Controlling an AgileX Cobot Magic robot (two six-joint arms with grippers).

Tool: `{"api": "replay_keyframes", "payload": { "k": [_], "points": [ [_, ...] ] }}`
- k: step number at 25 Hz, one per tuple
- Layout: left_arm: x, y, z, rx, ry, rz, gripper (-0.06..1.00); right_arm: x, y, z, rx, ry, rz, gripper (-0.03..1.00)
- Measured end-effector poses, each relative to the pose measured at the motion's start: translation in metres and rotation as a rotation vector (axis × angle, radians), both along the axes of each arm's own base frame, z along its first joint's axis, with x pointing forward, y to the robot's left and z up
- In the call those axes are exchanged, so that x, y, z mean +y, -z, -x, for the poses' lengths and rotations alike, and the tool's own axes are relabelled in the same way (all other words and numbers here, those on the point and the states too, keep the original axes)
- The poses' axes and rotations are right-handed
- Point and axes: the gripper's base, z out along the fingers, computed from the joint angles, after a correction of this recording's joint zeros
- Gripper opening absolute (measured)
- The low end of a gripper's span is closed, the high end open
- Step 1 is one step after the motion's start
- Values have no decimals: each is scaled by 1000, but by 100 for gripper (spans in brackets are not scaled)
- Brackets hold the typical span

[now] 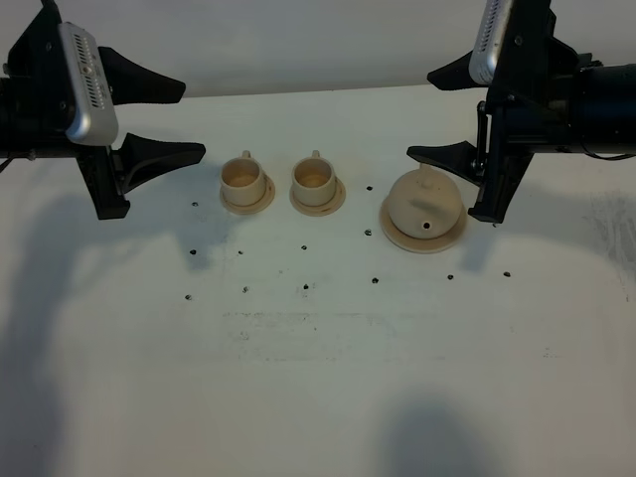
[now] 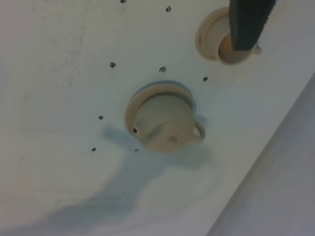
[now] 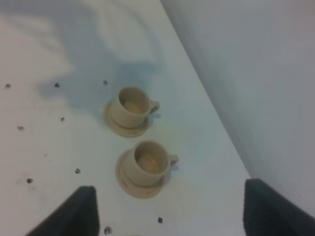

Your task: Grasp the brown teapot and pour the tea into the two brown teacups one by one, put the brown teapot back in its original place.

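one brown teapot (image 1: 425, 204) on wide saucer (image 1: 422, 245); two cups, left teacup (image 1: 244, 177) and right teacup (image 1: 314, 177), on small saucers (image 1: 248, 207); left gripper (image 1: 194, 119), right gripper (image 1: 419, 113) spread, empty; white dotted table (image 1: 318, 378), pale wall (image 1: 298, 40).

High frontal overview; two oblique downward wrist views, one teacup (image 1: 318, 184) common.

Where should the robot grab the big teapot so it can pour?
By the loop handle of the brown teapot, probably from the back with the open right gripper. The spout points forward, opposite the handle, so it is clear to pour.
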Motion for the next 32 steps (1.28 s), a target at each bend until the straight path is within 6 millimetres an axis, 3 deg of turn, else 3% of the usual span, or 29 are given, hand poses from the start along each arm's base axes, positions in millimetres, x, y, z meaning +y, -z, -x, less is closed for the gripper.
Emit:
{"api": "replay_keyframes", "payload": {
  "k": [24,32],
  "points": [
    [0,0,0,52,-30,25,57,0,0,0,34,31,-28,59],
    [22,-16,5,157,-216,91,57,-8,-15,2,78,187,-122,59]
  ]
}}
